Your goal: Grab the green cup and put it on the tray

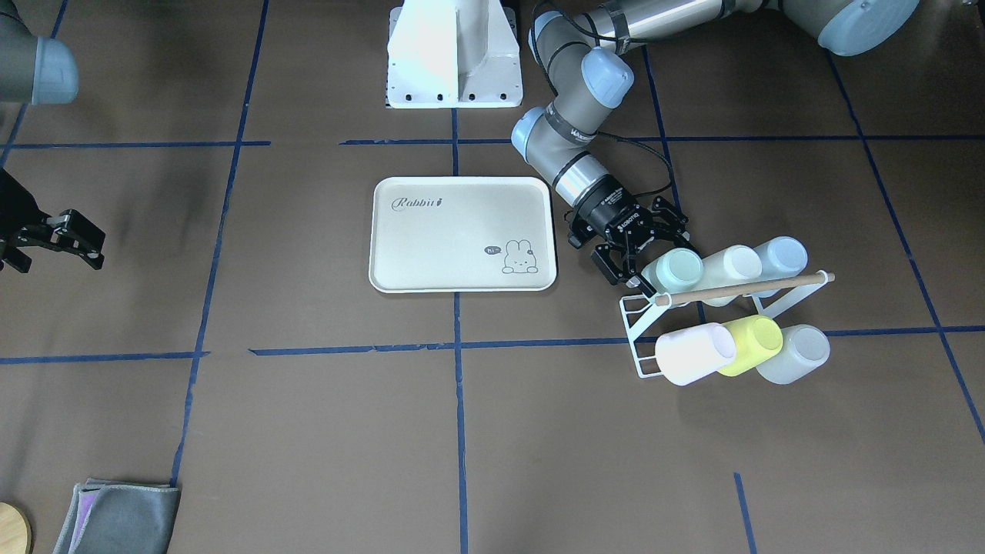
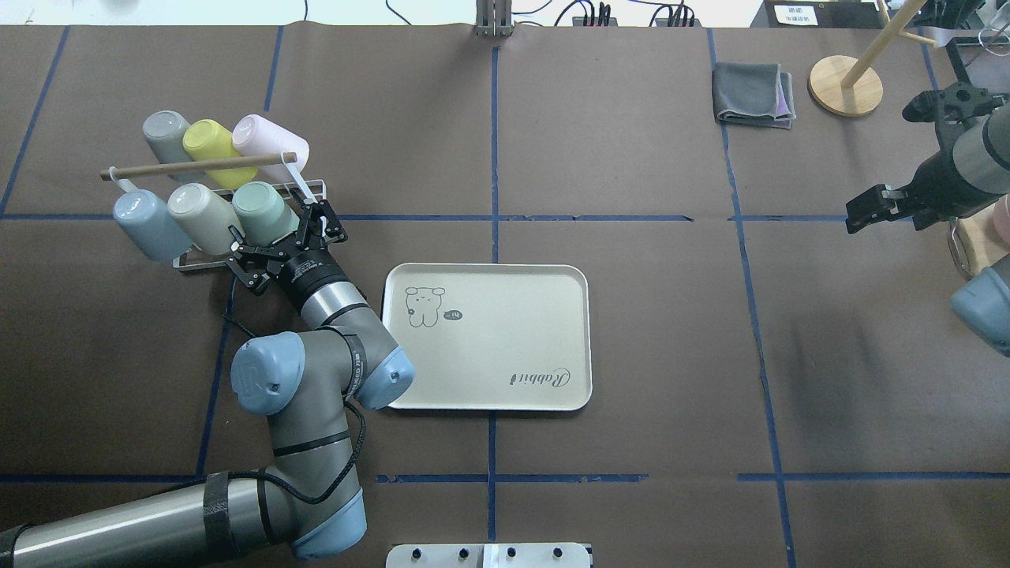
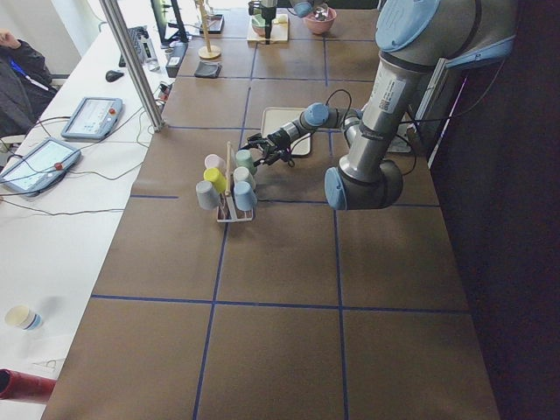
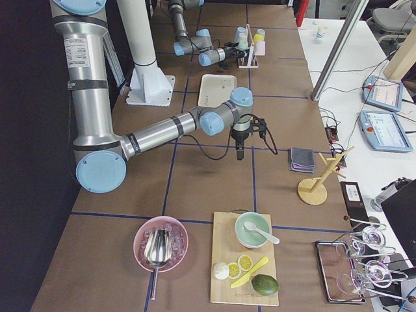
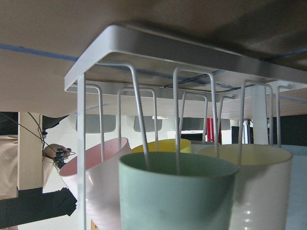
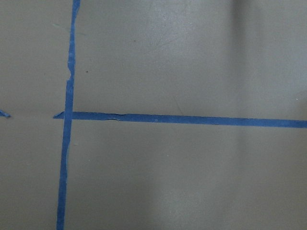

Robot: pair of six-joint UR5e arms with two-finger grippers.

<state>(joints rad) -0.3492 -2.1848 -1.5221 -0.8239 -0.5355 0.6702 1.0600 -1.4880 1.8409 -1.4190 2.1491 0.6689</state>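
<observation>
The green cup (image 1: 672,271) (image 2: 264,211) is a pale mint tumbler that hangs tilted on a white wire rack (image 1: 639,338) (image 2: 197,264), at the rack's end nearest the tray. My left gripper (image 1: 645,258) (image 2: 286,246) is open right at the cup's lower end, with its jaws spread on either side and not closed on it. The left wrist view shows the cup's rim (image 5: 177,165) close up, with rack wires running into it. The cream "Rabbit" tray (image 1: 462,246) (image 2: 489,347) lies flat at the table's middle with nothing on it. My right gripper (image 1: 86,242) (image 2: 858,217) is open, holds nothing and is far off.
The rack also holds cream (image 2: 203,217), pale blue (image 2: 146,225), pink (image 2: 264,142), yellow (image 2: 211,150) and grey (image 2: 167,134) cups under a wooden bar (image 2: 197,166). A folded grey cloth (image 2: 753,95) and a wooden stand (image 2: 844,83) sit at the far right.
</observation>
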